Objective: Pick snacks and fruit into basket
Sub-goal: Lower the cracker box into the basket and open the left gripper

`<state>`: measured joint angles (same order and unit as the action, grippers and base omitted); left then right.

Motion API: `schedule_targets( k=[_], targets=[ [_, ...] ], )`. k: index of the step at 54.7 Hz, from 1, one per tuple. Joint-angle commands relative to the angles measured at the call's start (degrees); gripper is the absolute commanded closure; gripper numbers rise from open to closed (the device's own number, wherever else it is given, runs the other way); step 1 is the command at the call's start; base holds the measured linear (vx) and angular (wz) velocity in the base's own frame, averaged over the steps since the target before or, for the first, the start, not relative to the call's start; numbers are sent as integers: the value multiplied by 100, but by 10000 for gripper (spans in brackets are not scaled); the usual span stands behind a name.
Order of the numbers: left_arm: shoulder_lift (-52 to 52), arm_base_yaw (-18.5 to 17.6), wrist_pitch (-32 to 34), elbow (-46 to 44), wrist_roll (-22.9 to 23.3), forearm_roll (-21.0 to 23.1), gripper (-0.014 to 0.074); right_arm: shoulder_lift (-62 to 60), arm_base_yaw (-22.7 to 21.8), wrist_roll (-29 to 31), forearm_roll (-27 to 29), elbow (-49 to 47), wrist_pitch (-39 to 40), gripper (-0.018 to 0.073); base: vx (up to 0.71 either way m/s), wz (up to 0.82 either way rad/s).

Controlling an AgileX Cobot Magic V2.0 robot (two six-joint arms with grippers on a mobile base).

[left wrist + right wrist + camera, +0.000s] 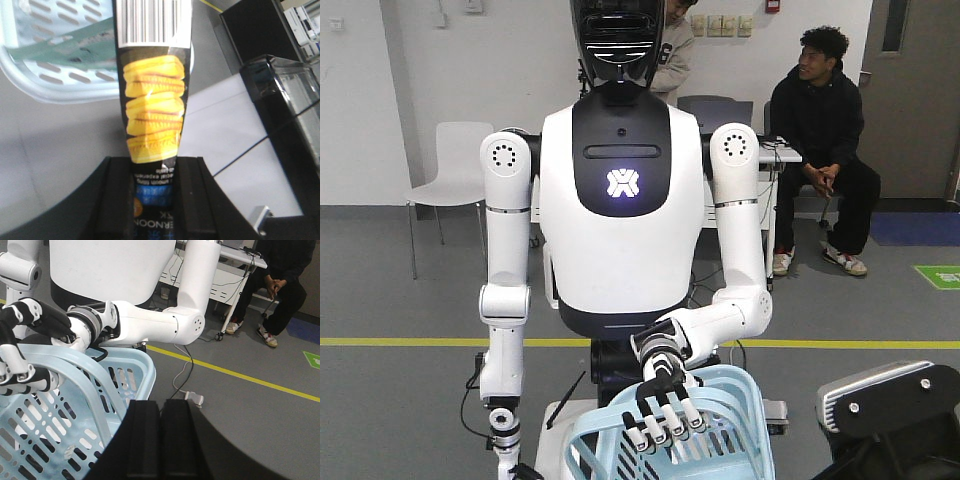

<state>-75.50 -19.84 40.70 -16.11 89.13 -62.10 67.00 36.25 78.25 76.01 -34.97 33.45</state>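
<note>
Above grey flooring, the left gripper clamps a black snack packet picturing yellow biscuits near the light-blue latticed plastic basket, not yet delivered; the right gripper is closed and empty, with the fruit nowhere visible.

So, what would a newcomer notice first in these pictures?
A white humanoid robot fills the front view, gripping a light-blue basket at the bottom. In the left wrist view, the left hand holds a black snack pack printed with yellow biscuits, the basket behind it.
</note>
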Motion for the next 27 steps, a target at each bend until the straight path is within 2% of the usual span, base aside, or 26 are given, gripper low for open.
schedule_targets(
  k=[1, 2, 13, 27],
  targets=[
    [65, -27, 109, -234, 47, 107, 594, -137, -18, 42, -245, -170, 196, 568, 0, 0],
    [-527, -27, 437, -381, 179, 7, 594, -137, -18, 42, -245, -170, 196, 568, 0, 0],
    [-1107, -27, 840, -803, 179, 7, 594, -137, -18, 42, -245, -170, 195, 568, 0, 0],
    [-1409, -27, 861, -1310, 184, 8, 594, -137, -18, 42, -245, -170, 195, 568, 0, 0]
  ],
)
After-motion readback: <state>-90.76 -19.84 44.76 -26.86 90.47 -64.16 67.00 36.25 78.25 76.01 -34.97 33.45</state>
